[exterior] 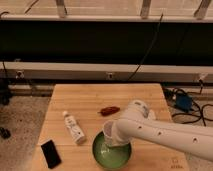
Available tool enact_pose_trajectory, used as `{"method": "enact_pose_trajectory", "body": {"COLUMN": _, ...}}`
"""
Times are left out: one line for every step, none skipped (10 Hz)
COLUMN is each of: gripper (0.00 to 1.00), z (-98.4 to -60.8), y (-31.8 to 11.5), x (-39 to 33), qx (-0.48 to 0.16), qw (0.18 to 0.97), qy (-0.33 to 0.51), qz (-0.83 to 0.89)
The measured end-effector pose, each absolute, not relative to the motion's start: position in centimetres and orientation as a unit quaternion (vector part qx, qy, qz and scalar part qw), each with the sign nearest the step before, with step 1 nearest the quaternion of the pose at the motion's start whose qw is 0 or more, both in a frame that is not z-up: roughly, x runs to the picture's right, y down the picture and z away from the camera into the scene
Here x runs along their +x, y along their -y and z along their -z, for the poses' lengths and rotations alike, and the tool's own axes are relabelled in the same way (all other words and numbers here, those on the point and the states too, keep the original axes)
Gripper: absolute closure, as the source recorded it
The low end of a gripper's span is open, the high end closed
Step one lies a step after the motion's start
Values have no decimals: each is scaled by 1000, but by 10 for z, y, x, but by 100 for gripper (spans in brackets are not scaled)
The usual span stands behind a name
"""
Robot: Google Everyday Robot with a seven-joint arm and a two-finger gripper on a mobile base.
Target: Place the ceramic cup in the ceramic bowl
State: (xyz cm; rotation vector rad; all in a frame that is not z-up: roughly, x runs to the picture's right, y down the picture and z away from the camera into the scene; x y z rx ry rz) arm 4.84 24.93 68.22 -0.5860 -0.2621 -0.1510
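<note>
One view only, set high and looking down at a slant across the pale wooden table (85,102) toward a dark wall with a white rail behind it. It stands back far enough to take in most of the tabletop and strips of speckled floor at both sides. The white arm enters from the lower right, its gripper (111,136) near the bottom edge over the glossy green ceramic bowl (120,156), close to the lens

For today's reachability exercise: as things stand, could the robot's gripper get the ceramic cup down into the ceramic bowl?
Probably yes. The gripper sits with the ceramic cup over the far part of the ceramic bowl, and nothing appears to lie between them. The white bottle and the black phone lie off to the left.
</note>
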Motion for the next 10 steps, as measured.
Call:
{"method": "enact_pose_trajectory", "body": {"gripper": 37, "z": -682, "y": -250, "x": 48, "qx": -287, "qw": 946, "qy": 129, "qz": 74}}
{"method": "enact_pose_trajectory", "body": {"gripper": 36, "z": -681, "y": -251, "x": 47, "qx": -287, "qw": 946, "qy": 129, "qz": 74}}
{"method": "enact_pose_trajectory", "body": {"gripper": 32, "z": -681, "y": -252, "x": 46, "qx": -286, "qw": 946, "qy": 129, "qz": 75}}
{"method": "enact_pose_trajectory", "body": {"gripper": 26, "z": -680, "y": -253, "x": 45, "qx": -286, "qw": 946, "qy": 130, "qz": 76}}
{"method": "enact_pose_trajectory", "body": {"gripper": 20, "z": -678, "y": -254, "x": 44, "qx": -285, "qw": 946, "qy": 130, "qz": 77}}
{"method": "enact_pose_trajectory", "body": {"gripper": 20, "z": -678, "y": -254, "x": 44, "qx": -285, "qw": 946, "qy": 130, "qz": 78}}
{"method": "enact_pose_trajectory", "body": {"gripper": 20, "z": -677, "y": -255, "x": 44, "qx": -284, "qw": 947, "qy": 131, "qz": 77}}
{"method": "enact_pose_trajectory", "body": {"gripper": 20, "z": -677, "y": -255, "x": 45, "qx": -284, "qw": 947, "qy": 131, "qz": 76}}
{"method": "enact_pose_trajectory", "body": {"gripper": 20, "z": -677, "y": -255, "x": 46, "qx": -284, "qw": 947, "qy": 132, "qz": 75}}
{"method": "enact_pose_trajectory", "body": {"gripper": 20, "z": -676, "y": -255, "x": 46, "qx": -284, "qw": 947, "qy": 133, "qz": 75}}
